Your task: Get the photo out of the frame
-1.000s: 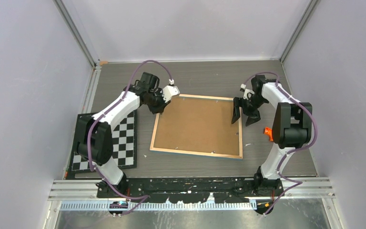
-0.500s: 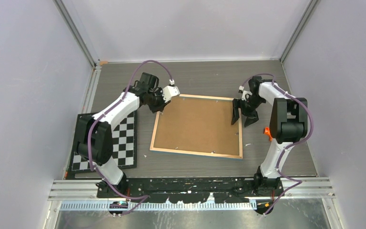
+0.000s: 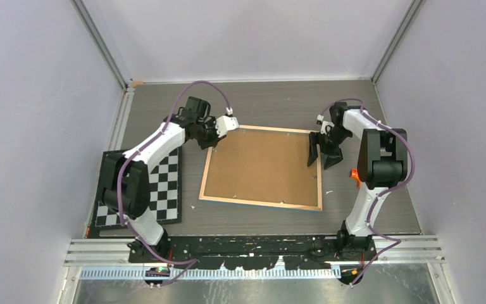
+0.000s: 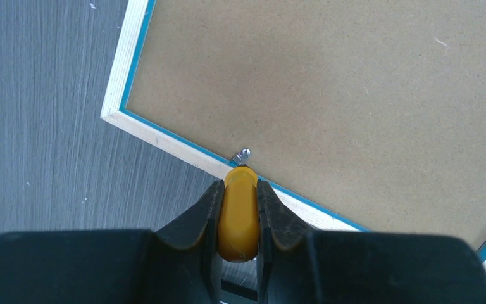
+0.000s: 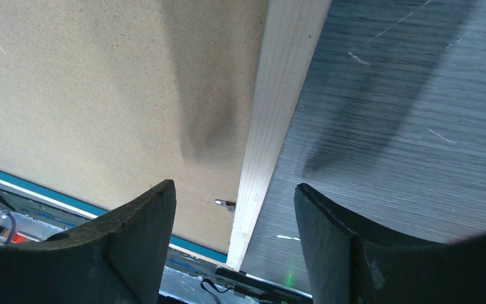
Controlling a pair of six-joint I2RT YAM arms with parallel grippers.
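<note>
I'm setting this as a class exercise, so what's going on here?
The frame lies face down, brown back up. The left gripper is shut on a yellow tool, its tip at a metal tab on the frame's edge. The right gripper is open, straddling the wood rim on the opposite side.

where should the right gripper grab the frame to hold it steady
Probably its right wood rim, pinched from straight above. The frame lies flat, back up, so only that narrow edge fits between fingers; the open right gripper straddles it.
</note>
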